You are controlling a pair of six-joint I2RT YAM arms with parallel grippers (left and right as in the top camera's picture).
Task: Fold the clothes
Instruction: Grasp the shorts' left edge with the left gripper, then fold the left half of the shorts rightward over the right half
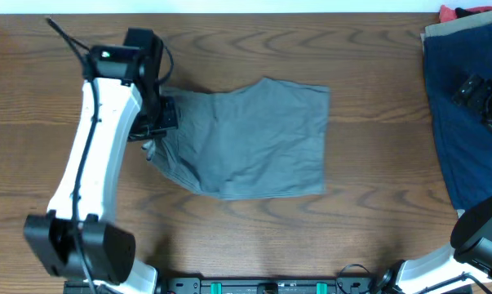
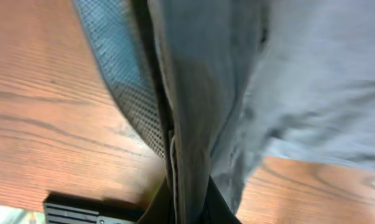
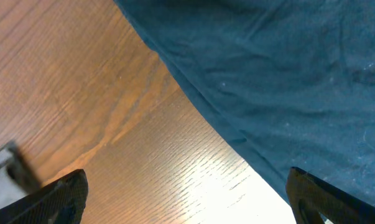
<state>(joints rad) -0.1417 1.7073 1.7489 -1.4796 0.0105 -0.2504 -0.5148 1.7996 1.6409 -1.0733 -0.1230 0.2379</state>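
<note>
Pinching grey-olive shorts (image 1: 254,139) edge, left pincer (image 2: 186,202), right pincer (image 3: 190,196) spread

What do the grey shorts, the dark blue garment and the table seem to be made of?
The grey shorts: soft matte woven fabric, probably cotton; it creases softly, with a mesh lining showing in the left wrist view. The dark blue garment: matte woven cloth, possibly cotton. The table: wood or wood-look laminate, smooth, with grain and slight sheen.
</note>
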